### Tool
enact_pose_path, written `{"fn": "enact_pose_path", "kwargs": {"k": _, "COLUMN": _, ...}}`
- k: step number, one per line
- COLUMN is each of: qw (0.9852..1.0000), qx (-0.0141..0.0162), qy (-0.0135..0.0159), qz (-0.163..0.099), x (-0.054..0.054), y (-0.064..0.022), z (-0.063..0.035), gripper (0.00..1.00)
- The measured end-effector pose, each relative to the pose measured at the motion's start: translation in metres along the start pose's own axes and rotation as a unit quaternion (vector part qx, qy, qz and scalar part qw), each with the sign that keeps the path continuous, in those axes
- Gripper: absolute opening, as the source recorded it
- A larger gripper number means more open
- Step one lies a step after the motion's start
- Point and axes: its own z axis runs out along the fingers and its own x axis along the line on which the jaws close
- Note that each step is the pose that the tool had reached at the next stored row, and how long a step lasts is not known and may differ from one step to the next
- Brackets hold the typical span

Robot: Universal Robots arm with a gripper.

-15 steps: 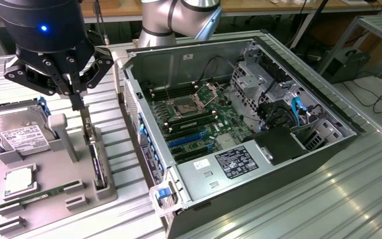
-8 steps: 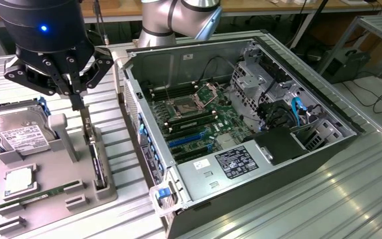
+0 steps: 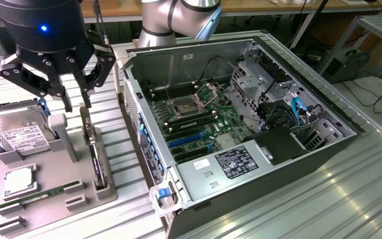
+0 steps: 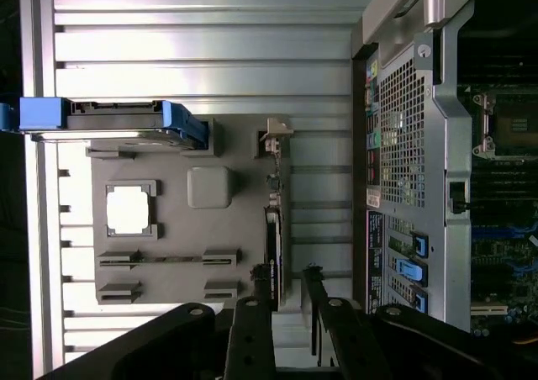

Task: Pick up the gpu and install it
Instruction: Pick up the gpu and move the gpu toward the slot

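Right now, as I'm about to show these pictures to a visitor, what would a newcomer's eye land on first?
First the open computer case on the exterior view's right, its green motherboard laid bare. Then the big black gripper, open, on the exterior view's left, hanging above the gpu that stands on edge in the grey tray, near a hard drive.

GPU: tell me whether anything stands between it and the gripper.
Nothing visible does. The gpu stands on edge in its slot of the grey tray, and the gripper hangs above one end of it with open air between. The hard drive sits off to the exterior view's left, out of the path.
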Motion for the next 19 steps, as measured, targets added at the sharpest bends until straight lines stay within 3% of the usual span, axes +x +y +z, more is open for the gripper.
{"fn": "enact_pose_path", "kwargs": {"k": 2, "qw": 1.0, "qx": 0.0, "qy": 0.0, "qz": 0.0, "x": 0.0, "y": 0.0, "z": 0.0, "gripper": 0.36}}
{"fn": "enact_pose_path", "kwargs": {"k": 5, "qw": 1.0, "qx": 0.0, "qy": 0.0, "qz": 0.0, "x": 0.0, "y": 0.0, "z": 0.0, "gripper": 0.54}}
{"fn": "enact_pose_path", "kwargs": {"k": 7, "qw": 1.0, "qx": 0.0, "qy": 0.0, "qz": 0.0, "x": 0.0, "y": 0.0, "z": 0.0, "gripper": 0.54}}
{"fn": "enact_pose_path", "kwargs": {"k": 10, "qw": 1.0, "qx": 0.0, "qy": -0.0001, "qz": 0.0, "x": 0.0, "y": -0.0001, "z": 0.0017, "gripper": 0.66}}
{"fn": "enact_pose_path", "kwargs": {"k": 19, "qw": 1.0, "qx": 0.0005, "qy": -0.0004, "qz": 0.008, "x": 0.0, "y": -0.0005, "z": 0.0114, "gripper": 0.66}}
